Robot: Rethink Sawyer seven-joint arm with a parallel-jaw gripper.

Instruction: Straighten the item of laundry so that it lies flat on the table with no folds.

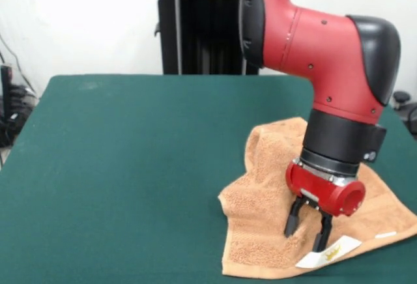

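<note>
The light-brown terry towel (273, 193) lies on the right part of the dark green table (130, 167), reaching toward the front edge. It is rumpled, with a raised fold along its left and far side. Its white label with a yellow mark (330, 253) lies about midway along the near edge. My gripper (307, 228) hangs from the red and black arm directly over the towel, just left of the label. Its two black fingers (293, 219) are spread apart, with the tips at or just above the cloth and nothing between them.
The robot's black pedestal (202, 30) stands at the far side of the table. Dark cables and gear (10, 108) sit off the table's left edge. The green cloth stretches to the left and far side of the towel.
</note>
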